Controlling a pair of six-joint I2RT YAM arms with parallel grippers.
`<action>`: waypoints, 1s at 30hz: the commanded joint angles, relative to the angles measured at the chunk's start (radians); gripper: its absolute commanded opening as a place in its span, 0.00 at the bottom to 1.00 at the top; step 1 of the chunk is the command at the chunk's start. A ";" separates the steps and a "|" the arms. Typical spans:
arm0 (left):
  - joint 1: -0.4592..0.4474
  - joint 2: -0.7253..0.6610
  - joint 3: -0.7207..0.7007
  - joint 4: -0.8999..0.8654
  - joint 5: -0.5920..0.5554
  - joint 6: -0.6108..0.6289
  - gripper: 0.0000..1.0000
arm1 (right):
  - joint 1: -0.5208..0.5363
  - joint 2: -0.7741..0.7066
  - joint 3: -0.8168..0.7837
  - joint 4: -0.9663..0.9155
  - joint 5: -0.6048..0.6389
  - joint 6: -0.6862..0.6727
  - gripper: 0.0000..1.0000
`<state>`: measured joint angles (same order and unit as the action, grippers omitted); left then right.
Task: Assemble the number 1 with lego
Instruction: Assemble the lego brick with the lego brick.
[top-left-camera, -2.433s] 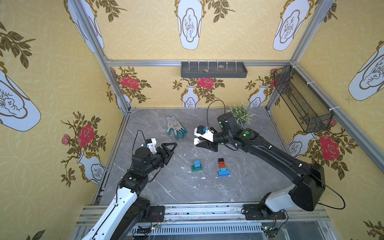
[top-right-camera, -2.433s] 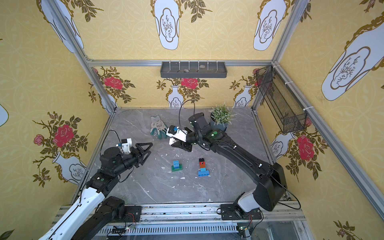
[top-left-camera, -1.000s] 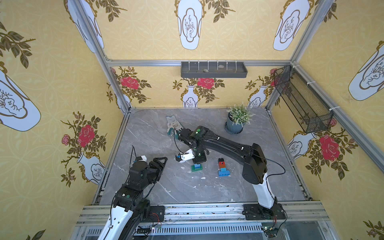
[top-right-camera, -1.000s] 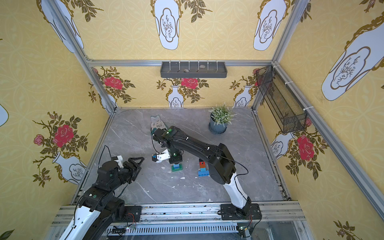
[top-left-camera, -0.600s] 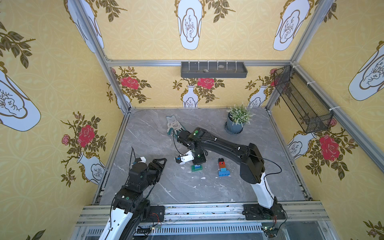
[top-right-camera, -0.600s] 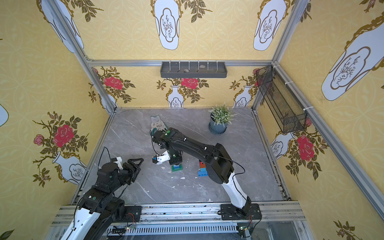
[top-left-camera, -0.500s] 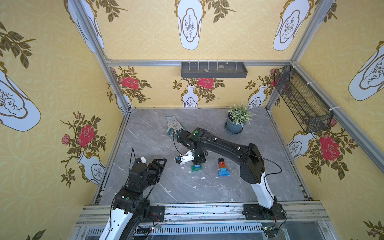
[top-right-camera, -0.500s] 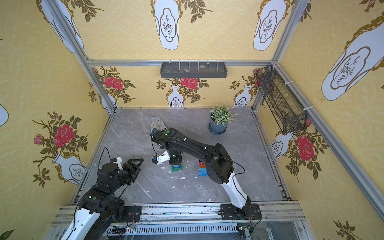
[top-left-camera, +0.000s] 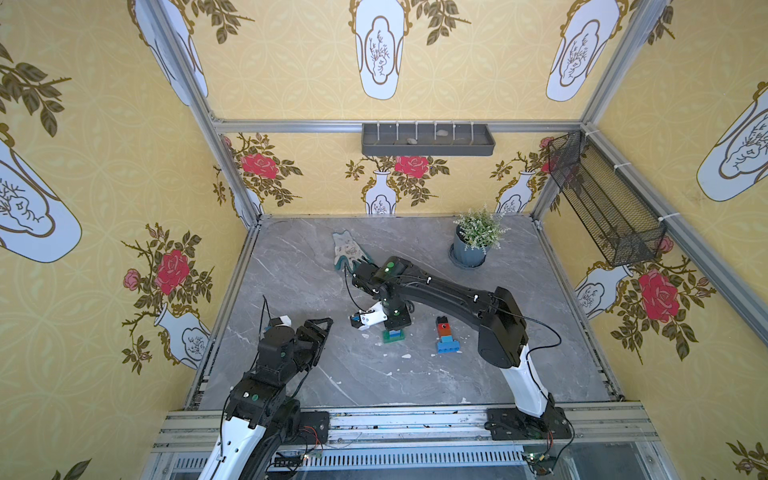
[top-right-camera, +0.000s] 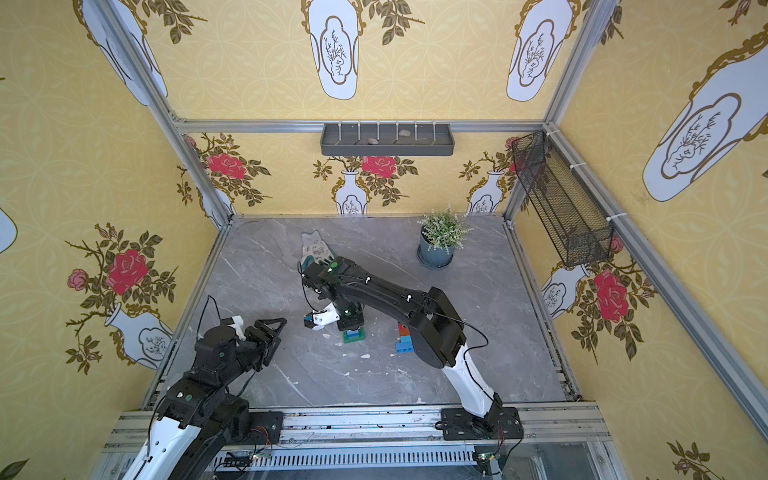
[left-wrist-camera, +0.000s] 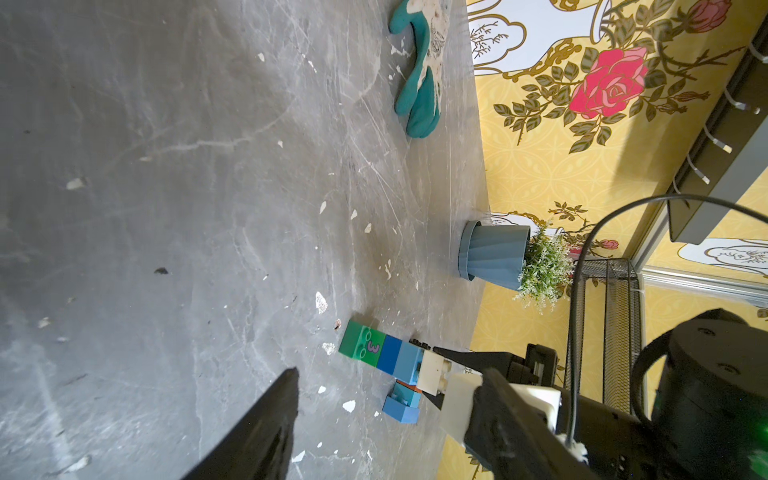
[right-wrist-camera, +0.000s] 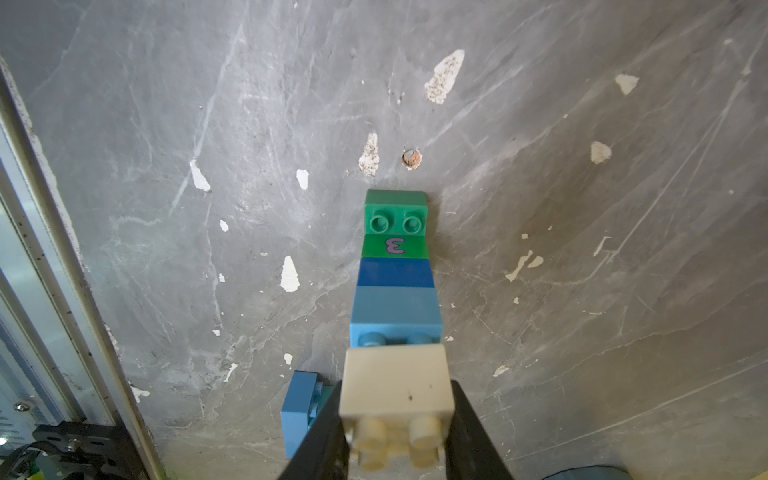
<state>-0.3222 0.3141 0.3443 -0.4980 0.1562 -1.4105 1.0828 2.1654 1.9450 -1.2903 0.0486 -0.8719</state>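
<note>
Clamping a studded white brick (right-wrist-camera: 395, 386), my right gripper (right-wrist-camera: 395, 401) holds it atop the studded green-blue stack (right-wrist-camera: 395, 270). My left gripper (top-left-camera: 323, 338) gapes apart.

Boxed in by yellow wallpaper (top-left-camera: 291, 62) with red roses and white vases, braced by aluminium posts (top-left-camera: 181, 66) and evenly lit. Fitted at the back with a grey divided shelf (top-left-camera: 428, 143) and, near the shelf to one side, a black wire basket (top-left-camera: 602, 203). Floored below the shelf in grey marbled slab (top-left-camera: 291, 270) flecked white, with a potted plant (top-left-camera: 473, 245) beneath the shelf's basket-side end.
</note>
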 joint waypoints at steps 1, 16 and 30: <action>0.001 -0.003 -0.008 0.010 -0.009 0.009 0.70 | -0.006 0.024 -0.011 0.017 -0.082 0.021 0.21; 0.000 -0.006 -0.010 0.008 -0.006 0.007 0.70 | 0.002 0.031 -0.002 0.029 -0.072 0.033 0.29; 0.001 0.014 0.000 0.007 0.003 0.022 0.71 | 0.009 0.011 -0.011 0.043 -0.039 0.030 0.52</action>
<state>-0.3222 0.3244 0.3408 -0.5018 0.1543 -1.4063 1.0908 2.1841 1.9343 -1.2518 0.0090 -0.8391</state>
